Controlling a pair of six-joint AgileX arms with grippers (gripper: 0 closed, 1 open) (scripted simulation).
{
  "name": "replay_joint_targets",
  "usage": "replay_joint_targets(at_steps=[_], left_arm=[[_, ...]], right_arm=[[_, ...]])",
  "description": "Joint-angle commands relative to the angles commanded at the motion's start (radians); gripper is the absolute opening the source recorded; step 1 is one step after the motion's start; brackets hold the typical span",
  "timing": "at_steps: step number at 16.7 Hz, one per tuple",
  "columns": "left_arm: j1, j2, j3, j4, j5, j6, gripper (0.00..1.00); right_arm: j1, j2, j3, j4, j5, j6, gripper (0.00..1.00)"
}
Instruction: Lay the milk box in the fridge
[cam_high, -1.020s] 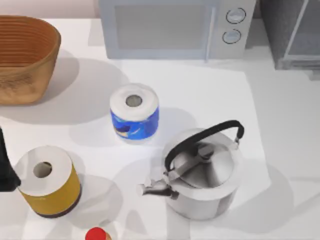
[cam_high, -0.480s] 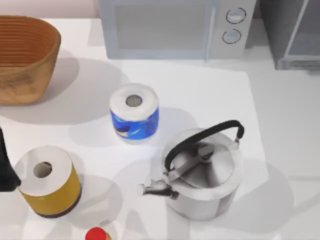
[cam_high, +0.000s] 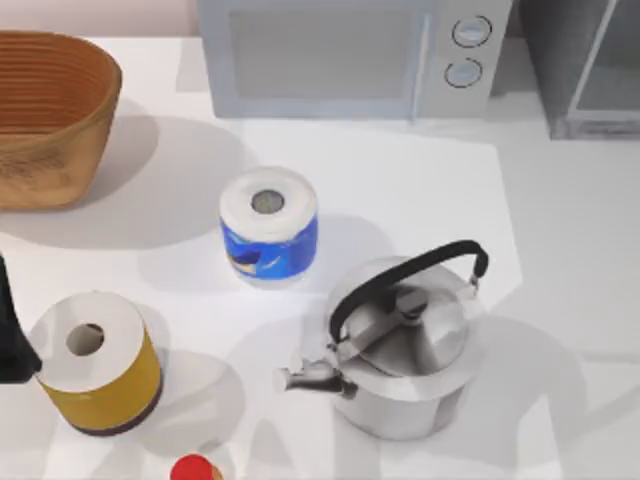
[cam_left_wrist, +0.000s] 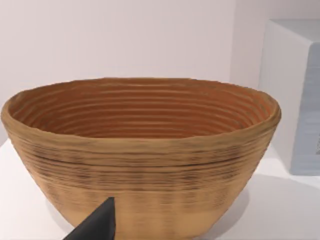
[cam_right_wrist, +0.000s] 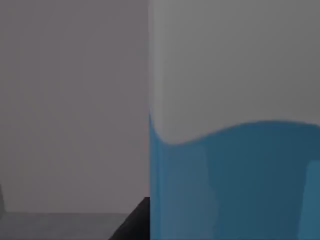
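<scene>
Since a second ago the shadow beside the kettle has spread wider over the table; nothing standing on it has shifted. Right against my right wrist camera stands the milk box, white above and blue below, so I judge I am carrying it toward the fridge at the far right corner. Whether my pincer is clamped on it I cannot tell. My left arm waits by the basket.

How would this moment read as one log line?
milk box: close before right wrist camera | fridge: table's far right | left arm: parked by basket
</scene>
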Motion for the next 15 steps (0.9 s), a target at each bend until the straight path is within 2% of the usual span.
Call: replay_joint_targets(at_steps=[3,8,15], left_arm=[[0.000,0.000,0.000,0.000,0.000,0.000,1.00],[0.000,0.000,0.000,0.000,0.000,0.000,1.00],[0.000,0.000,0.000,0.000,0.000,0.000,1.00]], right_arm=[[0.010,0.038,0.089,-0.066,0.011,-0.001,0.00],[0.011,0.042,0.097,-0.074,0.012,-0.001,0.00],[0.011,0.042,0.097,-0.074,0.012,-0.001,0.53]])
